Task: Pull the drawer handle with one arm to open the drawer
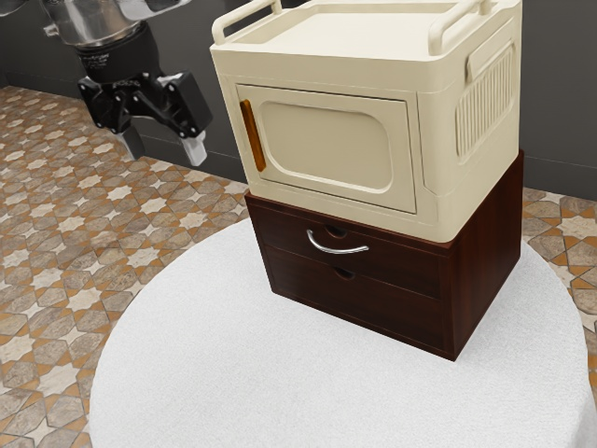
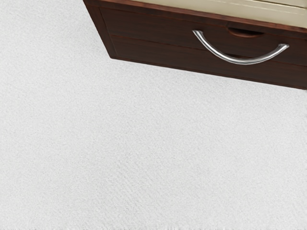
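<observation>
Your gripper (image 1: 166,152) stands wide open with nothing between its fingers, raised in the air and well apart from the furniture. The arm (image 1: 93,33) comes in from the exterior view's upper left, and the hand hangs with its fingers pointing mostly downward, tilted a little. In that view the patterned floor (image 1: 56,280) shows behind and below your gripper, and the white round table (image 1: 233,373) spreads lower down, toward the exterior view's right. Next along, lower than your gripper, comes the dark chest (image 1: 485,261), standing on the table. The silver handle (image 1: 336,250) you want is on the front of its upper drawer (image 1: 401,266), below your gripper's level and not touched by it; that drawer is shut. On top of the chest sits a cream cabinet (image 1: 434,140), its door closed. From the wrist, you look down on the tabletop, with the chest's front and the curved handle in sight.
</observation>
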`<state>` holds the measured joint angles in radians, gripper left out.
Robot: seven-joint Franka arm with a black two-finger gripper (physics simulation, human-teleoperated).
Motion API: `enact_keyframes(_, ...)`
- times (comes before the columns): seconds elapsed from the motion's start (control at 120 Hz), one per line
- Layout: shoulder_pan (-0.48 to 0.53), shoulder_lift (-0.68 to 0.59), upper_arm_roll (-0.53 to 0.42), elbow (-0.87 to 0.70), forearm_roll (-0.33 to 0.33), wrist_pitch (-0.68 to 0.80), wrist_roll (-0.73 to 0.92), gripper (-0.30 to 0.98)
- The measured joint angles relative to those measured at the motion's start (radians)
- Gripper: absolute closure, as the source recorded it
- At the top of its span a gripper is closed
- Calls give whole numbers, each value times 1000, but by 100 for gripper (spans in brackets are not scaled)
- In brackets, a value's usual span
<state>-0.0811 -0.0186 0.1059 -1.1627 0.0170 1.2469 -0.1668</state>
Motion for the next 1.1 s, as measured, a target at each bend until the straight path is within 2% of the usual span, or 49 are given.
enact_keyframes(0.15,-33,10,-2,0,20,-7,-25,0)
enact_keyframes(0.25,21,-9,-83,-19,70,-2,-26,0)
enact_keyframes(0.358,12,-156,-105,-272,101,79,3,0)
enact_keyframes(0.458,9,-205,-119,-425,129,158,38,0)
enact_keyframes(0.533,10,-226,-121,-522,142,247,99,0)
enact_keyframes(0.742,10,-244,-121,-611,154,415,304,0)
enact_keyframes(1.1,4,-235,-131,-644,160,509,745,0)
